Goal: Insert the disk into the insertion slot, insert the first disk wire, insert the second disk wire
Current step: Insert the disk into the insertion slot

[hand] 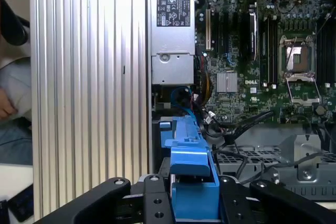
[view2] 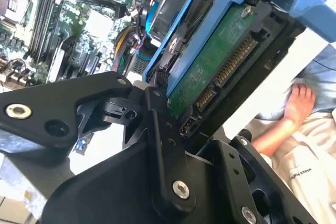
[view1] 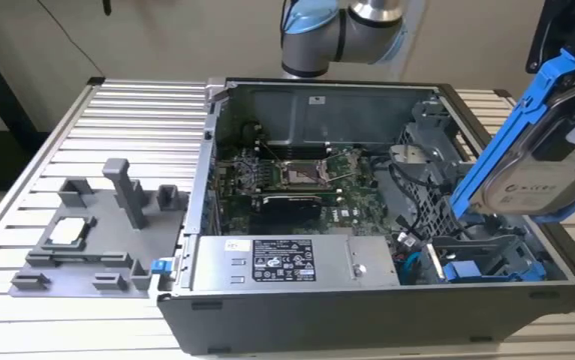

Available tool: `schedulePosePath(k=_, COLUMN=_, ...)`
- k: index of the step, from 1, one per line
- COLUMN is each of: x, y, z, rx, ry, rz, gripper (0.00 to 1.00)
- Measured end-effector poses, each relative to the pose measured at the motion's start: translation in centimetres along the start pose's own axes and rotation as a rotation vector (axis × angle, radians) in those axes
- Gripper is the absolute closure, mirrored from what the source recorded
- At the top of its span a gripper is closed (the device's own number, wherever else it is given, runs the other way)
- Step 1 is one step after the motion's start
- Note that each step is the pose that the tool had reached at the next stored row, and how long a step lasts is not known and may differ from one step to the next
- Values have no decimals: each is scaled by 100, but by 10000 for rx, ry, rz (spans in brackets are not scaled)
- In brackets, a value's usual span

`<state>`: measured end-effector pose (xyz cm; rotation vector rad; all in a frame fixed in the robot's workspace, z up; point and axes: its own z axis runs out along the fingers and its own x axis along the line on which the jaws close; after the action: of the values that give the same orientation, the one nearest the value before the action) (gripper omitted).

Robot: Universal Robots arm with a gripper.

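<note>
- Disk (view1: 546, 161) in its blue carrier (view1: 503, 131): up in the air at the exterior view's right, steeply tilted, label face outward. It hangs over the right end of the open computer case (view1: 317, 330) and sits in no bay.
- Gripper (hand: 190, 195): clamped on the disk, one black finger (hand: 152, 198) on each side of the carrier. In the second wrist view the green circuit board (view2: 210, 61) and its connector row face the camera, and the disk runs straight out from the gripper body.
- Exterior view's left: slatted table (view1: 117, 112), mostly bare slats. A grey fixture plate (view1: 87, 240) with upright posts sits just beside the case's left wall.
- Middle: the case lies on its side with the panel off, so the whole top is open. The motherboard (view1: 298, 180) lies flat on the case floor towards the back. The power supply box (view1: 287, 262) runs along the front wall.
- Right of that box: a bundle of cables (view1: 413, 262), then the grey drive cage (view1: 483, 251) in the front right corner. The cage is open at the top with a blue part (view1: 463, 270) inside.
- The disk's low end is above the cage area, near the case's right wall. I can't tell whether it touches any metal there.
- In the first wrist view the carrier lines up just inside the case wall, with the slats alongside.
- Person's hand (view2: 299, 100): beyond the disk in the second wrist view, well apart from it.
</note>
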<state>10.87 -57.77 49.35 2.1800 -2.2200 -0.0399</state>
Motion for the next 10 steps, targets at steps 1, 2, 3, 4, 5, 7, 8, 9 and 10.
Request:
schedulePosePath(k=1, x=0, y=0, z=7, rx=0, ry=0, rz=0, gripper=67)
schedulePosePath(k=2, x=0, y=-1, z=16, rx=0, ry=0, rz=0, gripper=67)
schedulePosePath(k=3, x=0, y=-1, z=25, rx=0, ry=0, rz=0, gripper=67)
schedulePosePath(k=4, x=0, y=-2, z=35, rx=0, ry=0, rz=0, gripper=67)
schedulePosePath(k=5, x=0, y=-2, z=49, rx=0, ry=-1, rz=0, gripper=67)
schedulePosePath(k=7, x=0, y=-5, z=79, rx=0, ry=-1, rz=2, gripper=67)
schedulePosePath(k=8, x=-1, y=-9, z=96, rx=0, ry=0, rz=1, gripper=67)
schedulePosePath(k=9, x=-1, y=-14, z=113, rx=0, ry=1, rz=0, gripper=67)
schedulePosePath(k=10, x=-1, y=-19, z=132, rx=0, ry=1, rz=0, gripper=67)
